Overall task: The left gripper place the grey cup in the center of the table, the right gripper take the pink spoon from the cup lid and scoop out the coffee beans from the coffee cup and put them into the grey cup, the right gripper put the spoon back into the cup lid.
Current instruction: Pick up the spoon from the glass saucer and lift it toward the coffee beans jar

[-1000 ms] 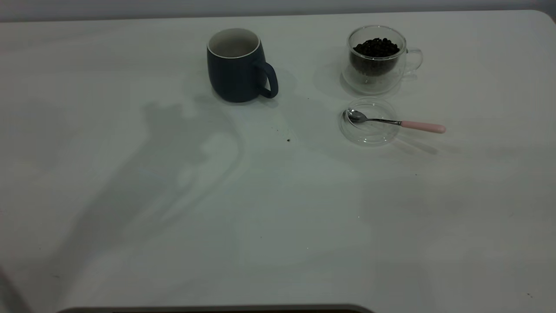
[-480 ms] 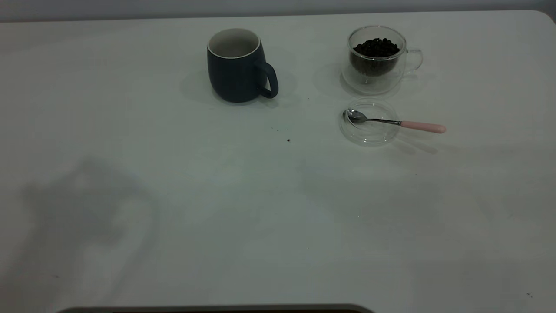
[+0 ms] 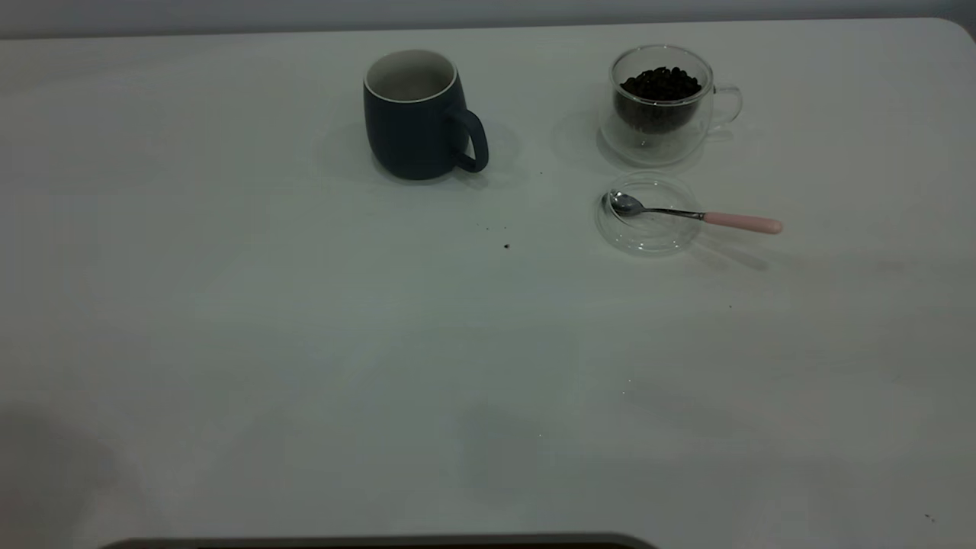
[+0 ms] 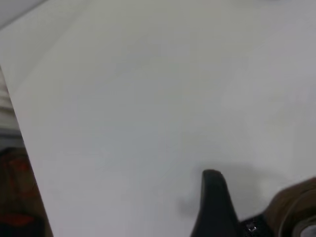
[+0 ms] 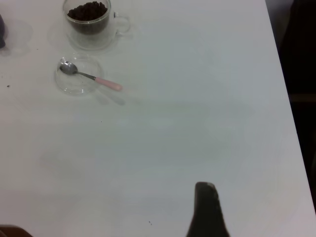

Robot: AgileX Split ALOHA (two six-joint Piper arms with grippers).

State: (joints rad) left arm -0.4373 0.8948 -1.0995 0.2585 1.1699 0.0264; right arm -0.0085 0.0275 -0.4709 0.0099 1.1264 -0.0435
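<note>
The grey cup (image 3: 415, 126) stands upright at the far middle of the table (image 3: 381, 343), handle to the right. The coffee cup (image 3: 662, 114) with the coffee beans (image 3: 660, 82) stands at the far right. In front of it lies the cup lid (image 3: 648, 238) with the pink spoon (image 3: 690, 215) across it, bowl in the lid, handle pointing right. Neither gripper shows in the exterior view. My right gripper (image 5: 207, 207) hangs over bare table, far from the spoon (image 5: 91, 77) and coffee cup (image 5: 91, 22). My left gripper (image 4: 213, 197) is over bare table near an edge.
A few dark specks (image 3: 506, 245) lie on the table between the grey cup and the lid. The table's right edge (image 5: 284, 98) shows in the right wrist view, with dark floor beyond it.
An arm's shadow on the left half of the table has slid toward the near left corner and faded. The cups, lid and spoon have not moved.
</note>
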